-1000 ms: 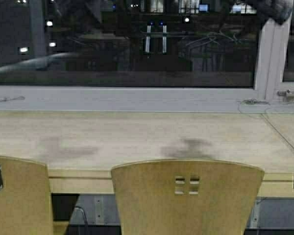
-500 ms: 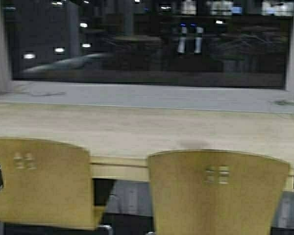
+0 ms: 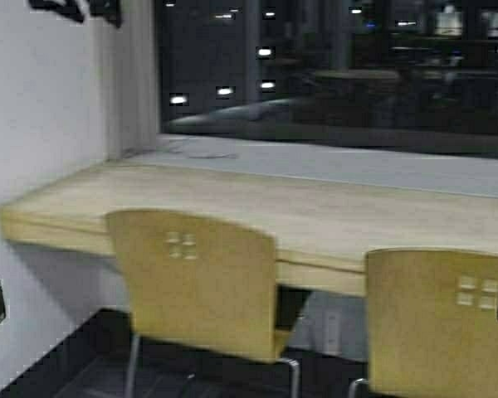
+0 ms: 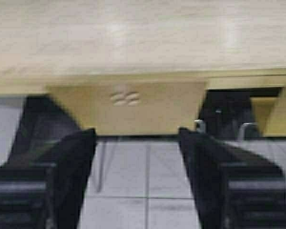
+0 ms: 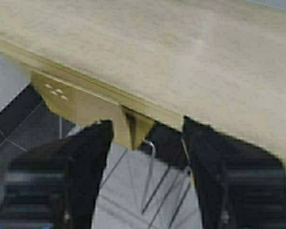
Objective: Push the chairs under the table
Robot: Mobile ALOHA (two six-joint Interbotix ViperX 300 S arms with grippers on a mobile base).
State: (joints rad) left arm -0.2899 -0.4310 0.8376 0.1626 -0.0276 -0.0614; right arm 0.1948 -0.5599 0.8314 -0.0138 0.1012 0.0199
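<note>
Left gripper [image 4: 137, 157] gapes — two chairs [image 3: 195, 282] [image 3: 440, 319] (tan) at one table [image 3: 315, 220].

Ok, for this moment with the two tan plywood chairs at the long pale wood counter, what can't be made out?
- Right tan moulded plywood chair: high view, cut off by the right and bottom edges.
- Left tan plywood chair: seat hidden behind its own back, feet cut off below.
- Long pale wood-laminate counter: right end runs out of frame.
- Left gripper: only slivers at the high view's edge; right gripper: outside the high view.
</note>
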